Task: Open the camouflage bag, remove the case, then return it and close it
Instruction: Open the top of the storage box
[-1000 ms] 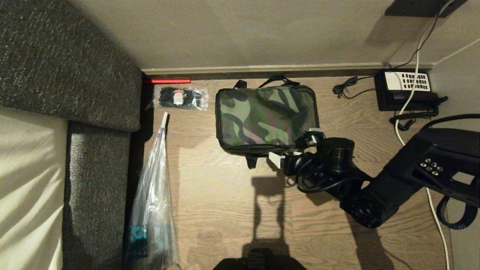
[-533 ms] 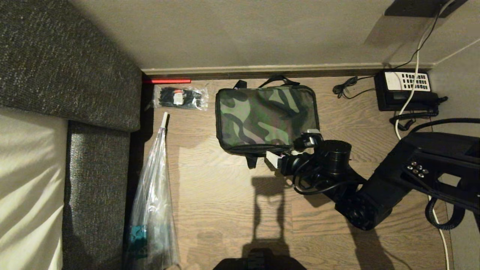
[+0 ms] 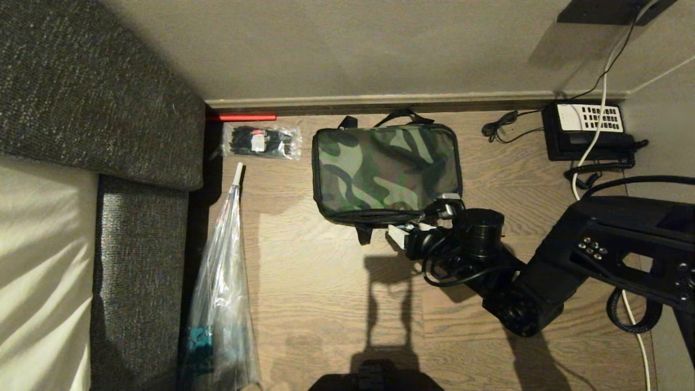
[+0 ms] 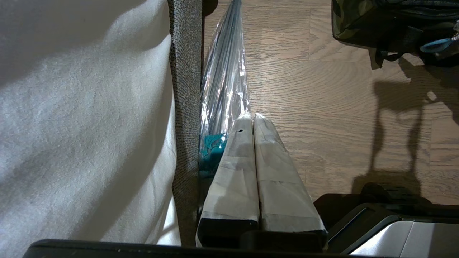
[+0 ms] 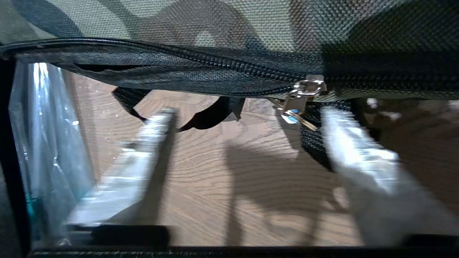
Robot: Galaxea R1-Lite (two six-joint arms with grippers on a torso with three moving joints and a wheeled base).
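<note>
Right gripper (image 5: 247,114) at the camouflage bag's (image 3: 385,168) near edge, fingers spread, zipper pull (image 5: 299,100) between them; bag partly unzipped, contents hidden; left gripper (image 4: 252,120) pressed together.

The floor (image 3: 326,304) is wood-grain plank in a warm brown, running up to a plain pale wall (image 3: 353,49) edged by a dark baseboard (image 3: 380,104). Along the left stands a piece of furniture in coarse dark grey fabric (image 3: 98,92) with a pale cream sheet (image 3: 38,260) over its seat. A folded clear plastic umbrella (image 3: 220,304) lies on the floor just beside it, and a small packet of black cable ties (image 3: 262,141) near the wall. In the far right corner sits a black telephone (image 3: 589,133) with a white keypad, cords trailing around it. Light falls in slanting patches, throwing hard shadows across the planks.
</note>
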